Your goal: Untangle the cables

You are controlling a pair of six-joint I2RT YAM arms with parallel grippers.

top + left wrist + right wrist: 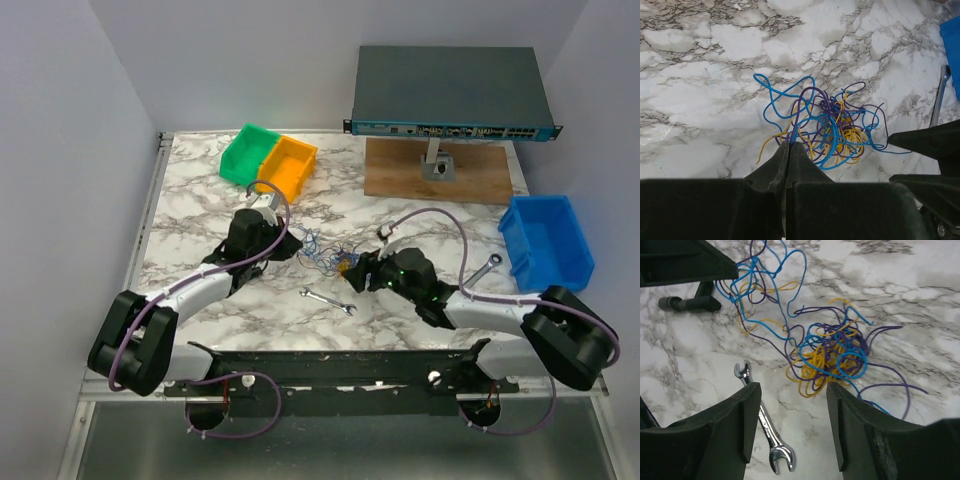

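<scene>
**Left pincer clamped on loose strands, right pincer open beside the knot**

The cables (328, 254) lie near the middle of the marble worktop (200, 200), between the two arms. They are thin blue, yellow and purple wires, snarled together in one clump.

The left pincer (787, 146) is closed, its two fingers pressed together. A few strands of the cables run up into the seam at its tip. From there, blue and purple loops stretch loosely away to the denser part of the tangle, where the yellow wire is bunched tightest.

The right pincer (792, 390) stands open with its fingers well apart and grips nothing. The dense knot sits on the worktop just ahead of its fingertips, nearer the right-hand finger in the right wrist view. Some purple and blue ends trail out past that finger.

A small silver wrench (771, 440) lies flat on the worktop beside the clump, close to the other finger of the right pincer and apart from the wires. A second wrench (484, 271) lies farther right, near a blue bin (545, 240).

At the far side of the worktop a green bin (248, 153) and an orange bin (287, 166) stand touching each other. To their right, a grey network switch (450, 90) is raised on a stand over a wooden board (400, 172).
</scene>
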